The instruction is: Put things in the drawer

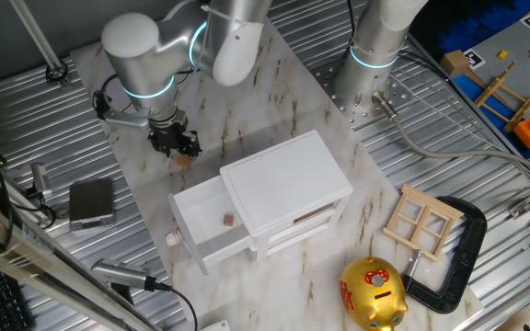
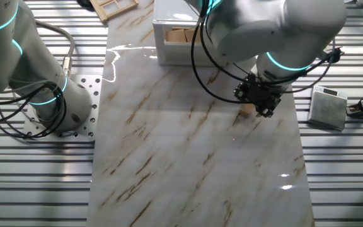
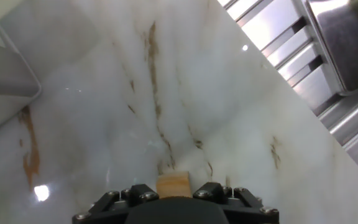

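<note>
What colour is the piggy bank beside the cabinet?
Gold with red markings; the piggy bank shows best in one fixed view.

table (image 2: 188, 164): glossy marble (reflective) | block (image 3: 173, 185): matt wood | cabinet (image 1: 288, 175): smooth white

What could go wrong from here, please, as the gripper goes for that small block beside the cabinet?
The block is tiny and sits right at the gripper, so closing slightly off-centre could push it aside or pinch only a corner.

The open drawer is small and already holds another block. A release near its rim could leave the block on the table.
</note>
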`<state>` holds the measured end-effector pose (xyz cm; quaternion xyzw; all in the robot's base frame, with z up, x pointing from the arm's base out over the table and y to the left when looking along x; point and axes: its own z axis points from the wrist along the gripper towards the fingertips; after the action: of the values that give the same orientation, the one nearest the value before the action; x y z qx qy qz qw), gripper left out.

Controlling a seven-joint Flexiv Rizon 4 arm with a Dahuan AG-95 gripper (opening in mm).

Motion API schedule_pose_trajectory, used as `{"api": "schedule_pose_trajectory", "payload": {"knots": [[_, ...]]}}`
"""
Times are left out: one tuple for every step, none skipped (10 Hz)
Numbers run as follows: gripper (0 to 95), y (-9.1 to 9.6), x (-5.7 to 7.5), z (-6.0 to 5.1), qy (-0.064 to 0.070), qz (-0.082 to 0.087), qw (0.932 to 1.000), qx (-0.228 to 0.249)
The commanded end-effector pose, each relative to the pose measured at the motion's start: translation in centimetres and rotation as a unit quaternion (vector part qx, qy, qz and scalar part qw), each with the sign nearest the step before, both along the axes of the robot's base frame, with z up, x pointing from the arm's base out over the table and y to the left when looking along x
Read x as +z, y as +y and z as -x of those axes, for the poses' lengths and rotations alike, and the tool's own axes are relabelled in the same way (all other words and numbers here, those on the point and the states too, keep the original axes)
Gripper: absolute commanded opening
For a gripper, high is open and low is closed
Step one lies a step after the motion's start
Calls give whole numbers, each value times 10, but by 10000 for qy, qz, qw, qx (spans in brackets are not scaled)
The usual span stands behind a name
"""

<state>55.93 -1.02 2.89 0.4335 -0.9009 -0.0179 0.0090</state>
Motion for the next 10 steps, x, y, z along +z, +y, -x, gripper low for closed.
{"api": "schedule_pose_trajectory", "payload": {"knots": [[570, 1, -2, -1, -4, 3, 10000, -12], [570, 1, -3, -1, -6, 6, 10000, -20], [380, 1, -3, -1, -9, 4, 10000, -30], [380, 1, -4, -1, -14, -2, 10000, -25], [380, 1, -5, -2, -15, 8, 10000, -3], [190, 1, -5, -2, -17, 2, 10000, -24], [0, 1, -5, -2, -17, -3, 10000, -45], [0, 1, -5, -2, -14, -9, 10000, -49], [0, 1, -5, -2, -10, -18, 10000, -70], [0, 1, -5, -2, -9, -24, 10000, -83]]}}
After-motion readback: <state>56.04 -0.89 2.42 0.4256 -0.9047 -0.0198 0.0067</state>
